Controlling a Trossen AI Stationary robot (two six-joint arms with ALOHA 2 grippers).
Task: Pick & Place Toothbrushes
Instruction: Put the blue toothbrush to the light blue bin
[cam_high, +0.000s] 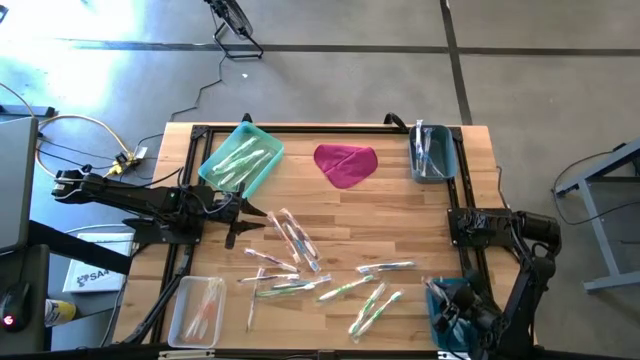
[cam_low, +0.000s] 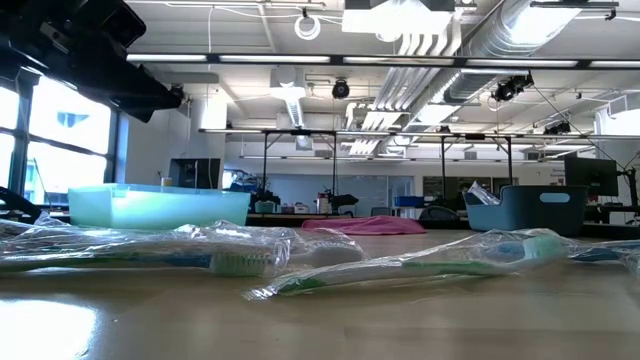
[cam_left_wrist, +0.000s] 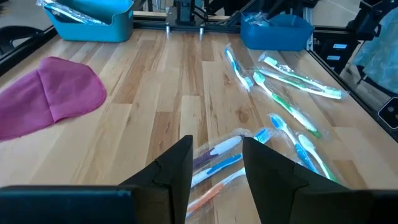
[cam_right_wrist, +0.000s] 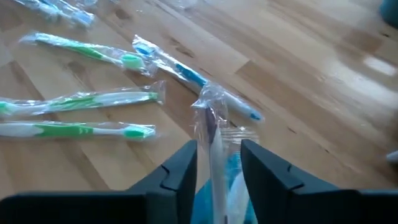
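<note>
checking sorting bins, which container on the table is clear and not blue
The clear plastic tray at the table's near left corner, holding wrapped toothbrushes; the other three bins are teal or blue.

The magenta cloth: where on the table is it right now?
In the high view the magenta cloth lies near the table's far edge, about midway across, between the light teal tray on the left and the blue bin on the right.

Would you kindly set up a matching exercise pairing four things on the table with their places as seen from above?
Things:
1. magenta cloth
2. light teal tray
3. clear tray
4. right gripper

Places in the high view:
A. bottom left of the table
B. top middle
C. over the blue bin at bottom right
D. top left, holding green brushes

Pairs: 1-B, 2-D, 3-A, 4-C
</note>
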